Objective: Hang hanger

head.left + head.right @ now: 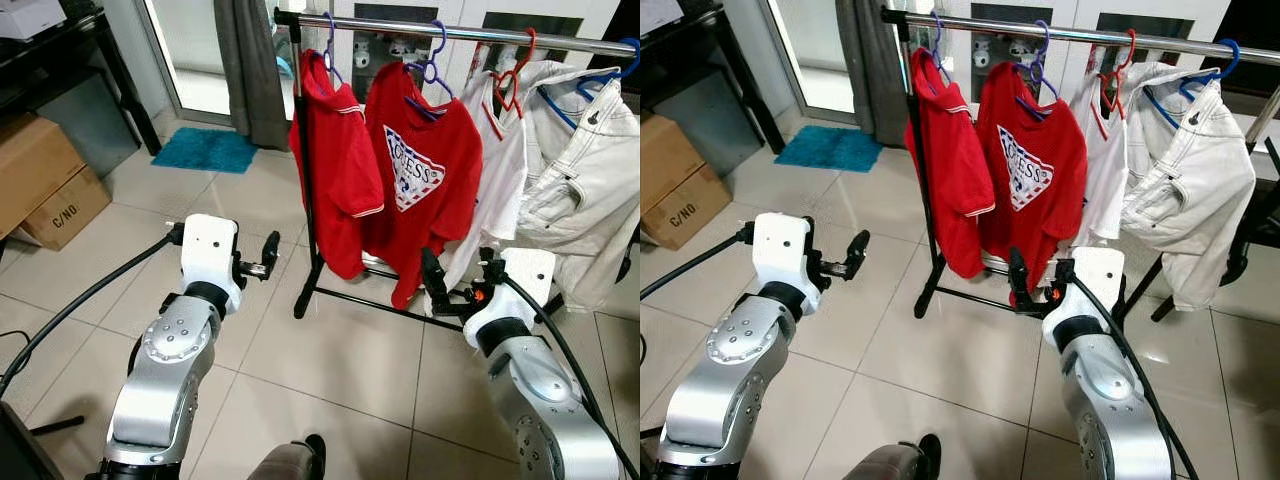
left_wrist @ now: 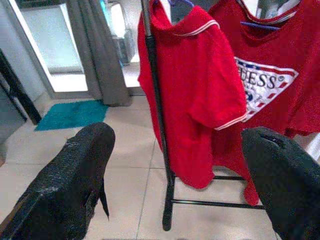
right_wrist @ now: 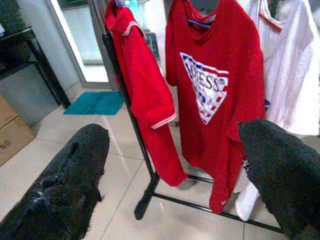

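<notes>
Tiled floor; both hands empty, well below rail (image 1: 450, 32) hangers (image 1: 430, 70).

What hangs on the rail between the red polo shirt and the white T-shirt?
The red logo T-shirt on a purple hanger hangs between the red polo shirt and the white T-shirt in the left eye view.

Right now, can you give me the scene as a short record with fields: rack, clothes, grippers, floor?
rack: black-framed clothes rack with silver metal rail
clothes: plain red polo shirt; red printed T-shirt; white shirt; white denim jacket
grippers: left gripper open, empty; right gripper open, empty
floor: pale tiles; teal mat; brown cardboard box
</notes>
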Robot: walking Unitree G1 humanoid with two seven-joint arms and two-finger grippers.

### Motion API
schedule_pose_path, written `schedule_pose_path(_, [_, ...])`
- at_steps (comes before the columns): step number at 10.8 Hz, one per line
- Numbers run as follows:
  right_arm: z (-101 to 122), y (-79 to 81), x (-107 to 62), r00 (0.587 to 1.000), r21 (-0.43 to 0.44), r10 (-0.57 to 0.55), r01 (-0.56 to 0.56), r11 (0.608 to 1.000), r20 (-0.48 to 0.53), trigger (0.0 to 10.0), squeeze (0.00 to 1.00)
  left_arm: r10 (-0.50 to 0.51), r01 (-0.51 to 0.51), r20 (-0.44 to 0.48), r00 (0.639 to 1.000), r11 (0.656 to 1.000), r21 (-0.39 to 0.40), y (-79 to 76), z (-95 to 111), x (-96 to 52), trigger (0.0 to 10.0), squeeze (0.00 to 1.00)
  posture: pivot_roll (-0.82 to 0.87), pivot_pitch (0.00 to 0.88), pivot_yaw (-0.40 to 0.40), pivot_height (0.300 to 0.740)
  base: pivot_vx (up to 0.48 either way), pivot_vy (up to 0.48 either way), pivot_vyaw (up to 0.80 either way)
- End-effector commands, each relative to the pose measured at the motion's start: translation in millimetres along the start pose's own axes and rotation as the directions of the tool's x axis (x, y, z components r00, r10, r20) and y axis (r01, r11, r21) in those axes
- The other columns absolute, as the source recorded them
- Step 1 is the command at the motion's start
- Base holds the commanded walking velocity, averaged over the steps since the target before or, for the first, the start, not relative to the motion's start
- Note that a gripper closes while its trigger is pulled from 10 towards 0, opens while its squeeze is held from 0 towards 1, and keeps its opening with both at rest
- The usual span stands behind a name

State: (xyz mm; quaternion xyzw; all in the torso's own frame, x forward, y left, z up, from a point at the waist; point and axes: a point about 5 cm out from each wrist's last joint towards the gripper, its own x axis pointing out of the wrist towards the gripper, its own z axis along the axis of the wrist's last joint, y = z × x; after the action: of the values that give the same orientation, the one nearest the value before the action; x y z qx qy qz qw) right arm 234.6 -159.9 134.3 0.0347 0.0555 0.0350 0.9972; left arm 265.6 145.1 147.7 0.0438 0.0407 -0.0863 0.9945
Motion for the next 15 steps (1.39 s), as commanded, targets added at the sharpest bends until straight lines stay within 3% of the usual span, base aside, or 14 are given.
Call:
schedule_pose_path(1, [-5,-1.4,0.6,0.999,0.006,-0.016,0.016,1.0,-0.031,10.0,1.0,0.015,-0.015,0.008,1.0,1.0,-0.003,2.9,3,-2.1,10.0,0.59,0.11,0.064,0.052,0.74,0.247,0.0,0.0])
schedule_pose_path(2, [-6,-1.8,0.5,0.999,0.006,-0.019,0.019,1.0,-0.036,10.0,1.0,0.008,-0.008,0.005,1.0,1.0,-0.016,2.0,4,-2.7,10.0,0.59,0.11,0.067,0.05,0.74,0.352,0.0,0.0])
schedule_pose_path(3, [-6,-3.1,1.3,0.999,0.005,-0.028,0.028,1.0,-0.043,10.0,1.0,0.002,-0.002,0.0,1.0,1.0,-0.031,0.8,4,-2.4,10.0,0.27,0.11,0.071,0.048,0.74,0.349,0.0,0.0])
schedule_pose_path(4, [-6,-3.5,1.6,0.998,0.009,-0.028,0.029,1.0,-0.052,10.0,1.0,-0.002,0.002,-0.003,1.0,0.999,-0.043,0.2,3,-2.5,10.0,0.1,0.11,0.073,0.049,0.74,0.352,0.0,0.0])
schedule_pose_path(5, [-6,-3.1,1.3,0.998,-0.001,-0.027,0.027,1.0,-0.051,10.0,0.95,-0.009,0.008,-0.01,1.0,0.999,-0.044,-0.4,2,-2.6,10.0,0.0,0.11,0.073,0.049,0.74,0.364,0.0,0.0])
schedule_pose_path(6, [-7,-3.7,0.6,0.997,-0.01,-0.036,0.035,0.999,-0.063,10.0,0.0,-0.018,0.017,-0.016,1.0,0.999,-0.047,-1.7,1,-2.4,10.0,0.0,0.1,0.075,0.049,0.74,0.364,0.0,0.0])
schedule_pose_path(13, [-3,-6.1,-2.3,0.997,-0.018,-0.051,0.05,0.999,-0.061,10.0,0.0,-0.042,0.042,-0.009,0.999,0.999,-0.02,-5.8,1,-0.7,10.0,0.0,0.08,0.069,0.047,0.74,0.325,0.0,0.0])
schedule_pose_path(15, [1,-4.2,-2.2,0.998,-0.046,-0.035,0.032,0.998,-0.059,10.0,0.0,-0.045,0.045,-0.003,0.999,0.999,-0.025,-8.0,0,-2.9,10.0,0.0,0.07,0.074,0.046,0.74,0.315,0.0,-0.67])
